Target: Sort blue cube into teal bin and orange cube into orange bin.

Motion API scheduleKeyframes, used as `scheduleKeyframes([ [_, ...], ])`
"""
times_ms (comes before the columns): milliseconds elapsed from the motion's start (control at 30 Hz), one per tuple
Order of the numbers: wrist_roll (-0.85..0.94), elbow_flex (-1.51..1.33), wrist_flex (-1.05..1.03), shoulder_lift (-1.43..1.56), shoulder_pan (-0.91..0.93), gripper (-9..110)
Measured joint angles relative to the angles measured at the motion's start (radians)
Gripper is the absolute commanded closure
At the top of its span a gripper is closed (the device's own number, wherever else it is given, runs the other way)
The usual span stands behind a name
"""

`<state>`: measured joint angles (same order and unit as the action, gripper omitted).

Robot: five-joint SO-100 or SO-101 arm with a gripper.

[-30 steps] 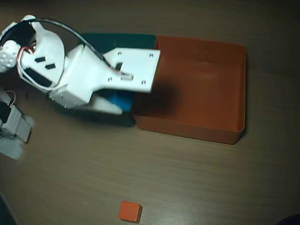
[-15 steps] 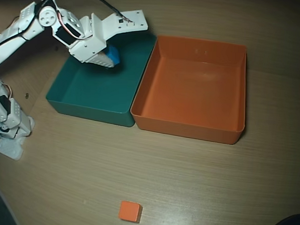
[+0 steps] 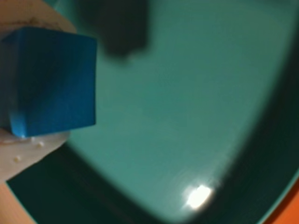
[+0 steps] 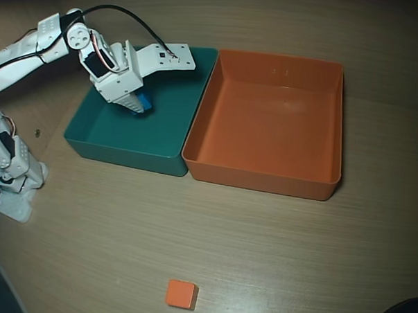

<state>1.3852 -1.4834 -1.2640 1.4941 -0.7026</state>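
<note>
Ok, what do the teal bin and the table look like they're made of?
The teal bin looks like smooth moulded plastic with some gloss: the wrist view shows a bright light spot on its floor. The table shows fine parallel wood grain with a dull finish; whether it is solid wood or a laminate print cannot be told.
</note>
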Motion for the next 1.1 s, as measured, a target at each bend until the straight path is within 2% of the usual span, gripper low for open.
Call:
scheduleKeyframes([
  [200,0.000,0.000,0.000,-0.002,0.005,70],
  [500,0.000,0.000,0.000,-0.002,0.005,71],
  [667,0.000,0.000,0.000,-0.002,0.006,79],
  [900,0.000,0.000,0.000,0.114,0.095,109],
  [1100,-0.003,0.000,0.000,0.198,0.215,104],
])
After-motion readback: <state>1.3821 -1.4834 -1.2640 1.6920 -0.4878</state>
